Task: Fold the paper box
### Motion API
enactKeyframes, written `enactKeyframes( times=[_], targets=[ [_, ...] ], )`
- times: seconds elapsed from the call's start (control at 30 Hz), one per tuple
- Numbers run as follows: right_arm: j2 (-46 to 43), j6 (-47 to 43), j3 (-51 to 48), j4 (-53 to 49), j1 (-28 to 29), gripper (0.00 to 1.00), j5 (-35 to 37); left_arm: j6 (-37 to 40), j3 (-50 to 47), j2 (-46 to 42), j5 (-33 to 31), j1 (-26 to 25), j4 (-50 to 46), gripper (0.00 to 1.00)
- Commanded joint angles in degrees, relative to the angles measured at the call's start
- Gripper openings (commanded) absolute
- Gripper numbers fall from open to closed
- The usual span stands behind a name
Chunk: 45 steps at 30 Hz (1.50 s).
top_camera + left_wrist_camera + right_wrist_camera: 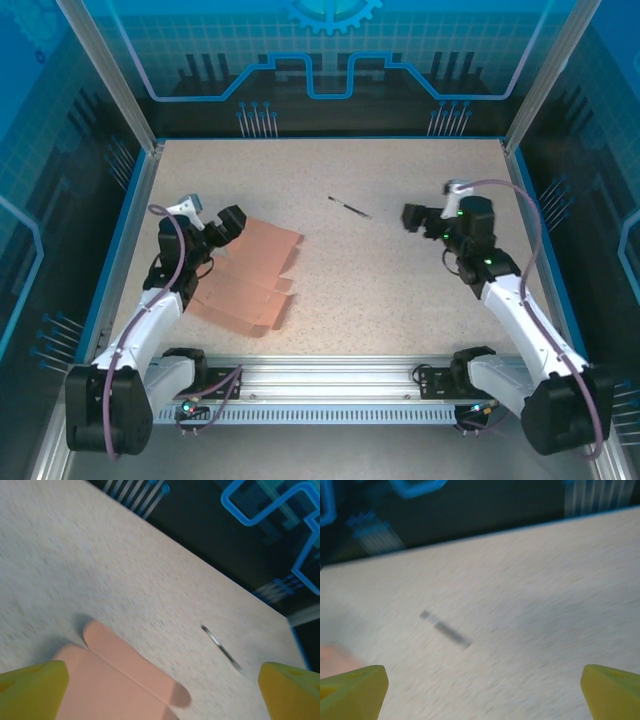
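Salmon pink on speckled beige.
The flat salmon-pink cardboard paper box (250, 275) is plain; the beige tabletop (400, 300) has fine dark speckles; the thin stick (349, 207) is dark grey; the wedge-shaped fingertips (32, 687) are yellow.

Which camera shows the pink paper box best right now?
The top external view: the paper box lies flat and unfolded, nearly all of it in sight. The left wrist view has a close-up of its rounded flaps; the right wrist view, a blurred pink sliver at the frame's left edge.
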Motion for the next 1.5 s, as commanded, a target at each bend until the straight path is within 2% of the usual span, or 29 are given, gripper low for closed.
enactKeyframes(
  times=[0.0,0.2,0.33,0.53,0.7,1.0,1.2,1.27,1.47],
  targets=[
    [5.2,2.2,5.1,-12.8,9.1,1.00,-2.4,-7.4,-2.0,-1.4,6.3,-1.2,-4.6,0.98],
    [15.8,8.9,8.3,-11.3,24.2,0.94,-5.6,-5.0,-2.2,-1.5,2.3,-2.1,-14.1,0.99],
    [24.2,12.9,12.2,-9.9,32.1,0.88,-5.5,-5.0,-2.5,-1.7,2.6,-2.4,-17.8,0.99],
    [37.9,19.2,18.0,-4.5,40.0,0.78,-8.6,-12.6,-7.0,-3.9,5.3,-3.1,-15.2,0.97],
    [44.3,22.0,20.2,-1.9,42.9,0.69,-11.0,-10.9,-6.5,-4.6,4.2,-4.0,-17.9,0.96],
    [48.6,25.8,20.3,1.2,44.1,0.54,-12.6,-9.2,-5.7,-5.4,-0.1,-4.9,-16.8,0.97],
    [50.4,26.4,21.6,0.7,44.2,0.37,-10.8,-6.9,-4.6,-6.6,-1.6,-4.9,-18.7,0.97],
    [50.5,26.9,21.6,0.7,44.0,0.34,-9.7,-6.2,-4.3,-7.0,-1.6,-4.9,-19.3,0.97],
    [48.6,24.9,21.6,0.5,41.8,0.15,-8.3,-5.3,-3.2,-8.0,0.4,-5.0,-19.5,0.97]
  ],
)
